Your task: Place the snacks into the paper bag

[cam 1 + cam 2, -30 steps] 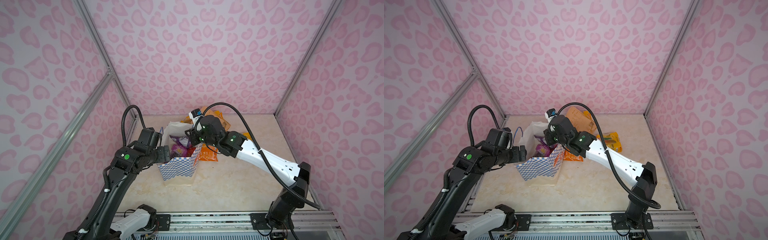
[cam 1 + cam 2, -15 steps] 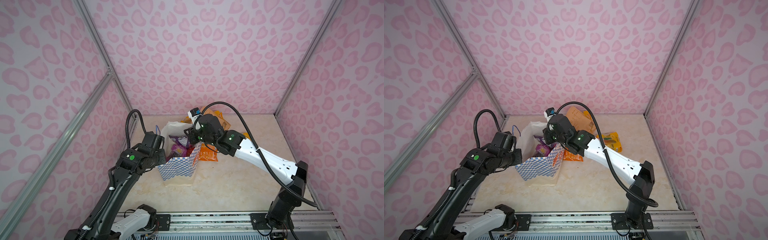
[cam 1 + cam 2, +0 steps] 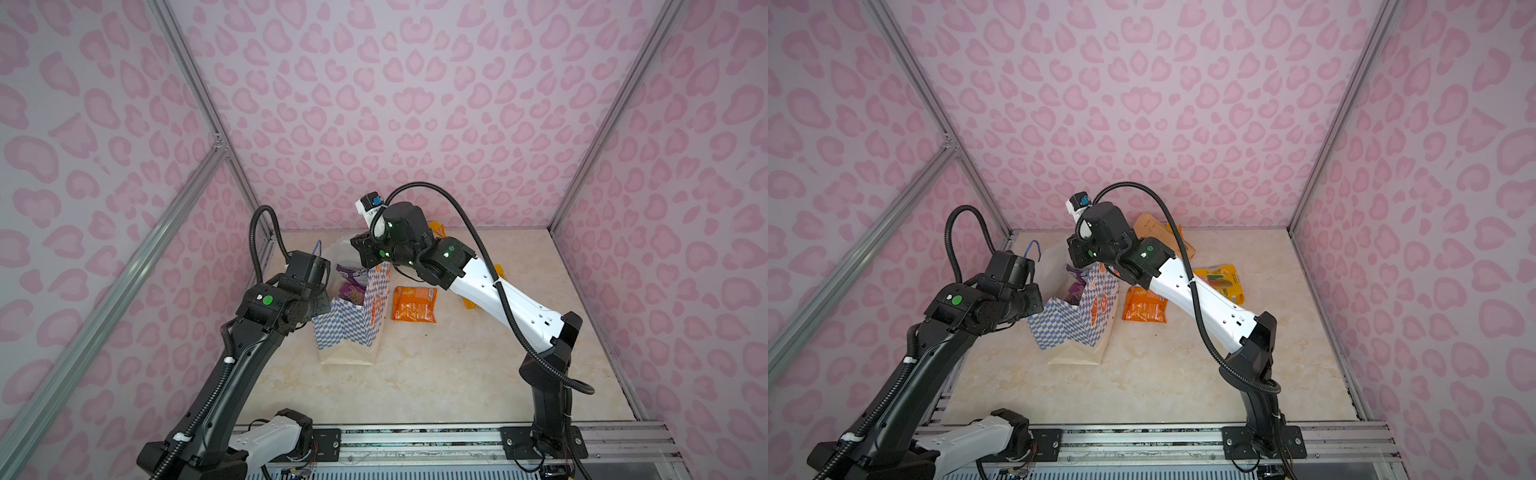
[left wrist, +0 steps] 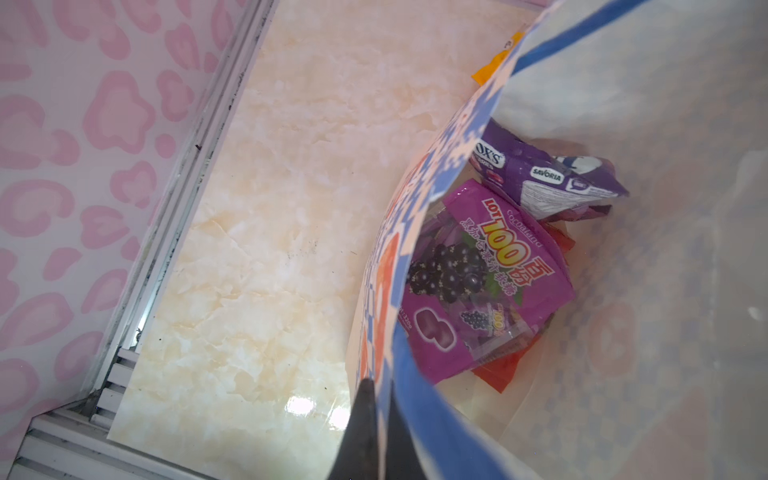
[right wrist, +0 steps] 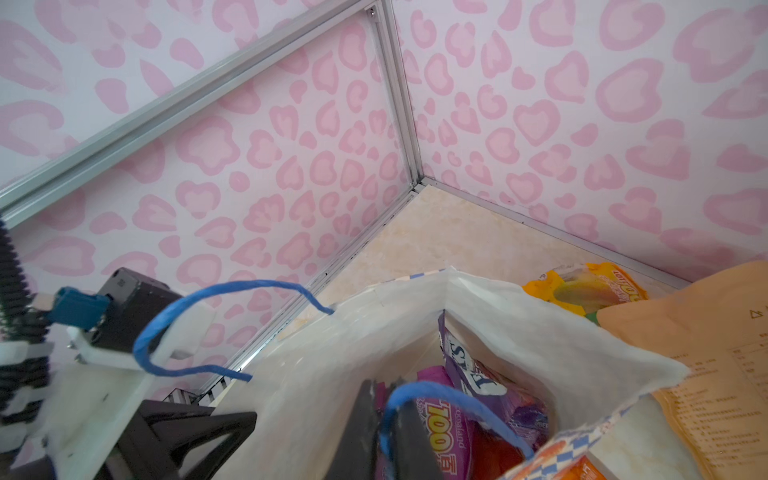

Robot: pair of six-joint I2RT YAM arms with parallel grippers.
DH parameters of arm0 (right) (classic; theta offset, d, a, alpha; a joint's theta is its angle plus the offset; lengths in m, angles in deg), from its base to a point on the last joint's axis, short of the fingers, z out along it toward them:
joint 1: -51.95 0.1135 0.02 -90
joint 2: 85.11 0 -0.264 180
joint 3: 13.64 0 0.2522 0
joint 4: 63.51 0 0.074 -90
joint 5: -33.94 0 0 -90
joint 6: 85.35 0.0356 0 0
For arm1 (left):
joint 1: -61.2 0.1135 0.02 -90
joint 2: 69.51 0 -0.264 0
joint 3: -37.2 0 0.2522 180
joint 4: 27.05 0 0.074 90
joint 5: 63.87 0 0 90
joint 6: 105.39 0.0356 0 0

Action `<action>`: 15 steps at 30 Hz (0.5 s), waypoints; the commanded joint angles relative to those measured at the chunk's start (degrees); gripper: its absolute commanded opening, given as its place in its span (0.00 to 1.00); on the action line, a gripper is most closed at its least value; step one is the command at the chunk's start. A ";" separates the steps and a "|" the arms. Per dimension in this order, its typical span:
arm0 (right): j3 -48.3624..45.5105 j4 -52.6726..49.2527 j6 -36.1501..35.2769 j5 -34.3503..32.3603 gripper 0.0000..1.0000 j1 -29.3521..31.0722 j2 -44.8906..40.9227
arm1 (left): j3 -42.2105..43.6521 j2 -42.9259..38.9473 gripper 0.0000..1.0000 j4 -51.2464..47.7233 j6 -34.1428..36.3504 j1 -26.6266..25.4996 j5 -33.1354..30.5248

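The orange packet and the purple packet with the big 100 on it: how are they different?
The orange packet lies flat on the table beside the paper bag; the purple packet is inside it, atop a red packet. The purple packet shows dark berries; the orange packet's print is too small to read. Both are crinkly snack packets.

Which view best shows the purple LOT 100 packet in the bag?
Left wrist: the LOT 100 packet lies label visible, nearly whole, inside the paper bag. Right wrist shows part behind a handle; both top views, a purple sliver.
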 commanded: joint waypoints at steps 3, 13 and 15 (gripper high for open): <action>-1.71 1.66 0.78 2.08 0.18 -1.04 0.42 | 2.52 0.31 0.03 3.51 -1.44 0.56 -3.41; -16.05 3.92 1.89 -8.89 0.89 -3.01 -12.77 | 6.35 -4.09 0.03 4.82 -1.27 0.98 -0.45; -22.17 5.45 1.91 -12.07 0.91 -4.21 -18.34 | 7.19 -4.68 0.03 5.08 -0.84 0.99 0.62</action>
